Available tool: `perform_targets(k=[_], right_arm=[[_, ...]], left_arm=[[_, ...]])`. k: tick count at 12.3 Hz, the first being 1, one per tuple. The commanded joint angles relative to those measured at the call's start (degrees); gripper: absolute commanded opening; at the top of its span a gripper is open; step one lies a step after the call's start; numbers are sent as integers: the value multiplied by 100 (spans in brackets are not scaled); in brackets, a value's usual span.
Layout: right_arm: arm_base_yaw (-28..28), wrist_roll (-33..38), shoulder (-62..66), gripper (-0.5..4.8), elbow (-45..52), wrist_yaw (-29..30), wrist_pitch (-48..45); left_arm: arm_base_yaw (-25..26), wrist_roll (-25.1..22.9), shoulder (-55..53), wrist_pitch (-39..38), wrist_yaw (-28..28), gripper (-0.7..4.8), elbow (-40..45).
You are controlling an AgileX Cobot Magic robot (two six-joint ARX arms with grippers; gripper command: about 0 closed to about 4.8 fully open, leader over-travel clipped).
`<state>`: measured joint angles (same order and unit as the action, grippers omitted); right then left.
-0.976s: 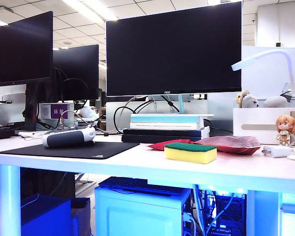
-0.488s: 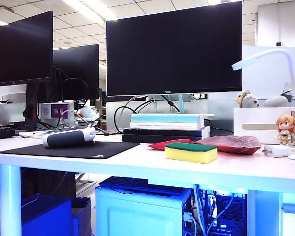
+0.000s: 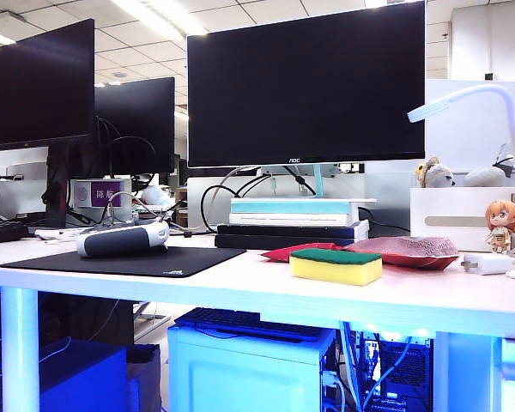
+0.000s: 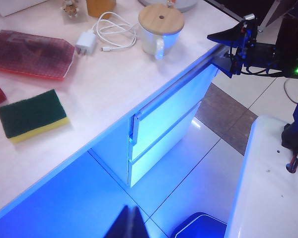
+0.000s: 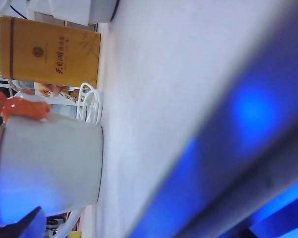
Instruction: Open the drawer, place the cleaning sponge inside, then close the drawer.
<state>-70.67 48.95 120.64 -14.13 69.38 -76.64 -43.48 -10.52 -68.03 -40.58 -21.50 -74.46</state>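
The cleaning sponge [image 3: 336, 266], yellow foam with a dark green top, lies flat on the white desk [image 3: 197, 287] near its front edge, touched by no gripper. The left wrist view shows this sponge [image 4: 32, 115] too, with the drawer [image 4: 166, 106] under the desk edge, its upper front slightly further out than the lower one. My left gripper [image 4: 131, 225] hangs shut and empty over the floor in front of the desk. My right gripper [image 4: 219, 49] is open at the desk's edge above the drawer, one finger above the edge and one below. A single fingertip [image 5: 27, 224] shows in the right wrist view.
Flat red packets [image 4: 32, 54] lie behind the sponge. A charger with white cable [image 4: 87, 42], a lidded white mug [image 4: 160, 27], a yellow box [image 5: 49, 51] and a figurine [image 3: 504, 225] crowd the desk's right end. A blue bin [image 4: 198, 225] stands on the floor.
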Motion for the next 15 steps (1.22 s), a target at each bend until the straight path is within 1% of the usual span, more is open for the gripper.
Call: perform_targets(k=[1,5,6,15], right_arm=[[-131,-348,-72,479,275,297,-448],[-229,-444,-98,479,481,302,-457],[-378,-431,-149,479,514,413,-457],[-1502,-221,-608,479,999,619,-455]], left_arm=[[4,0,11,37,68,-5,-24],[4,-2,11,35,111,-5,-24],[4,-2,11,33,111,-5,-24],[4,-4,11,37,111,-5,-24]])
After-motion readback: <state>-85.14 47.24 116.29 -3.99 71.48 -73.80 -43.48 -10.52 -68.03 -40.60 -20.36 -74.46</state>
